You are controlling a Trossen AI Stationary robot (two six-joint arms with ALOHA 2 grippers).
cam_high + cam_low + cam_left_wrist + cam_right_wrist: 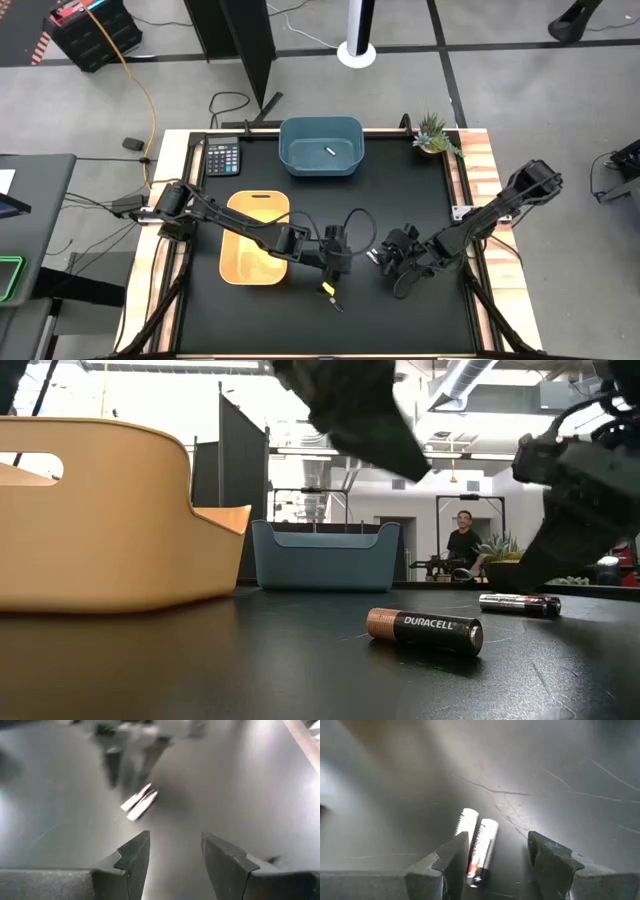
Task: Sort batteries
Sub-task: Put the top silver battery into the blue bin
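**Both Grippers Low Over the Black Table, Jaws Apart**

Where the two arms meet near the front middle of the black table [400,170], both grippers are positioned close to the loose batteries. The right gripper [497,857] is held low over a pair of whitish-silver batteries [476,847], which lie side by side and touching on the table. Its jaws are apart, and the pair is seen between and just ahead of the fingertips [455,852]; no contact with the cells can be confirmed. The left gripper [172,855] is also set with its jaws apart and nothing between them. The same pair of cells [140,802] is seen well ahead of it, with the right gripper blurred behind them.

In the low view, a dark, copper-tipped Duracell battery [425,630] is found lying on its side on the table, and a whitish-silver battery [520,603] lies farther back to its right. A single pale battery [328,151] rests inside the blue bin [320,128] at the table's far edge. A tan tray [240,268] stands on the left part of the table, partly covered by the left arm. A calculator [222,156] and a small potted plant [435,135] occupy the far corners.
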